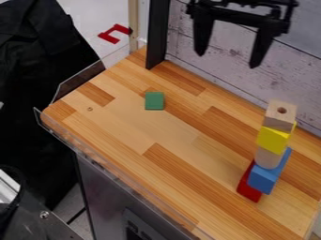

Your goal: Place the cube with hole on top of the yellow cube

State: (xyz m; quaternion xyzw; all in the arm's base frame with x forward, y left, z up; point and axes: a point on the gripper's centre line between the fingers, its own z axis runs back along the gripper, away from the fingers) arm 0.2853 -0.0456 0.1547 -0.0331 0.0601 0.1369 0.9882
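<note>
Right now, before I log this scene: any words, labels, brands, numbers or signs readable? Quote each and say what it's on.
No readable text.
Wooden cube with a hole, yellow cube, green block: no print on the visible faces.
Black two-finger tool: none legible.
Dark inset in the grey front panel: pale marks, too small to tell whether they're text.

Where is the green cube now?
In the camera view, the green cube lies on the wooden tabletop, left of the block stack.
</note>
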